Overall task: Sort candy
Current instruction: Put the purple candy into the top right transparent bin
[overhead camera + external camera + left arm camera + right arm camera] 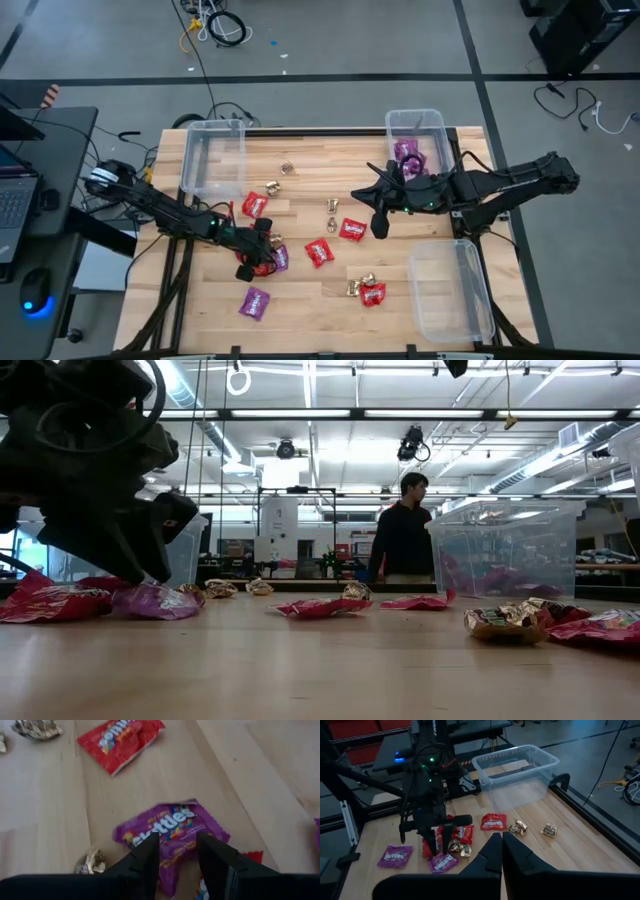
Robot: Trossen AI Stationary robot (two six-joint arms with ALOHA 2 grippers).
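Left wrist view: left hand [177, 851] open over purple packet [170, 827].

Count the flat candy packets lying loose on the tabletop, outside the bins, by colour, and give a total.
Red packets: 6, two of them partly hidden beside the left gripper
Purple packets: 2
Total: 8

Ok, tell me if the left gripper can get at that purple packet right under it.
Probably yes. The left gripper hangs just over the purple packet with its fingers apart, straddling the packet's near edge. Nothing lies on top of it; a gold piece sits just beside it.
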